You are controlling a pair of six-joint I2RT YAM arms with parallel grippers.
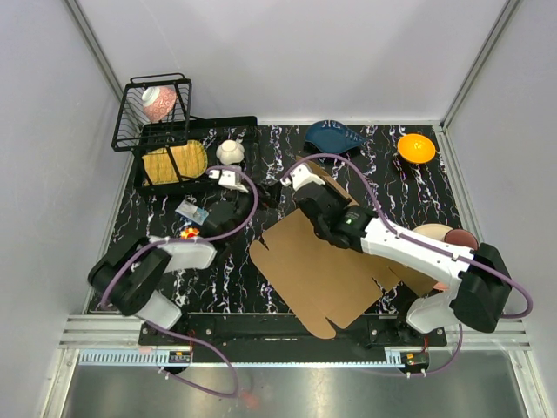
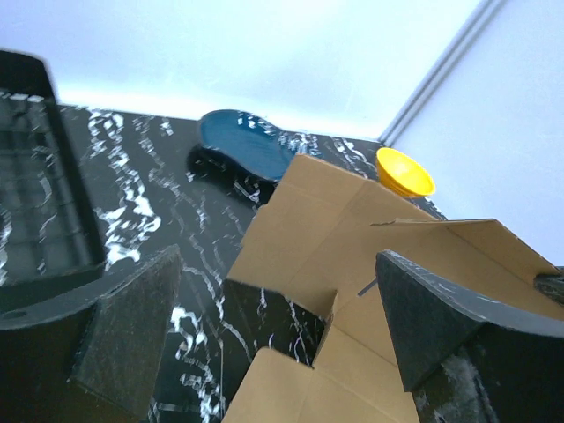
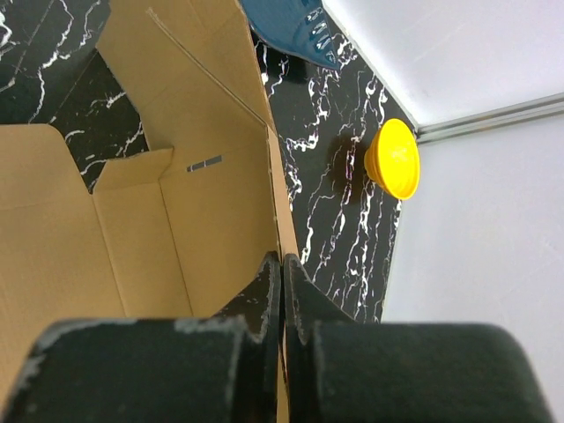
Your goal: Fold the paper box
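Left gripper [image 2: 275, 264] with jaws wide apart, paper box [image 2: 352, 229] tilted up dead ahead on the marbled table [image 2: 150, 185], blue dish [image 2: 247, 145] at twelve o'clock, yellow bowl [image 2: 404, 172] at two, black tray [image 2: 35, 194] at nine

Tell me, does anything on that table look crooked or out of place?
Yes. The paper box lies skewed on the table, with one near flap poking past the front edge and one panel pinched and raised by the right gripper. At the back left, the wire basket sits tilted.
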